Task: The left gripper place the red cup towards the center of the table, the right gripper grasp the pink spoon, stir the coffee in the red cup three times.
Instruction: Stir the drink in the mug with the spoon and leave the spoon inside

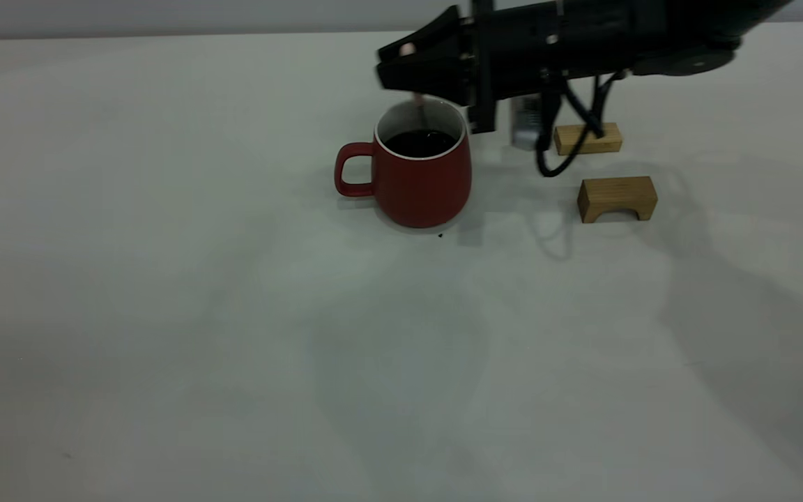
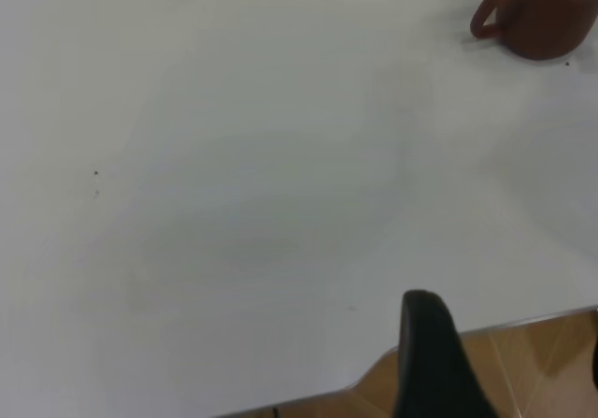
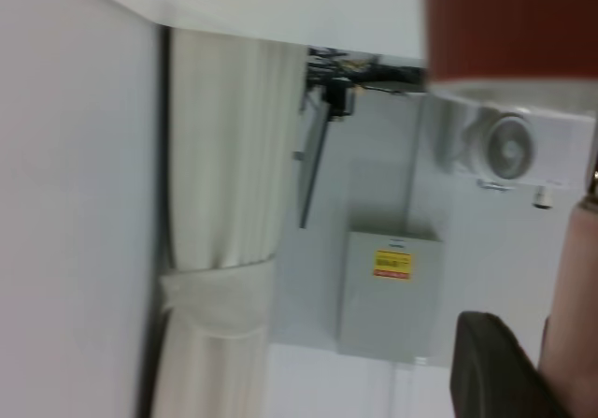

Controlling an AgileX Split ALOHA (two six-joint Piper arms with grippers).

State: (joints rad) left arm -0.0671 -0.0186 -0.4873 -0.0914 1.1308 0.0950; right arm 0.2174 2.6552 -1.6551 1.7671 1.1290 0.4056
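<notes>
Nearest the exterior camera lies only bare, pale grey-white matte table (image 1: 234, 362); the action is farther back. Closed on the rounded pale pink handle of the small pink spoon (image 1: 417, 97), the right gripper (image 1: 401, 66) with its pointed black fingers holds the thin shaft upright, dipping into the dark brown coffee (image 1: 420, 143). That vertical hold probably serves the stirring. Below it stands the dark red matte red cup (image 1: 419, 174), white inside, near the table's middle, loop handle toward the left arm's side. To the right of the cup, two tan wooden blocks (image 1: 616, 198) rest apart. Reaching in level, the right arm keeps its wrist horizontal. In its own wrist view, the left gripper (image 2: 434, 362) hangs over the table's edge, well apart from the cup; it is open.
</notes>
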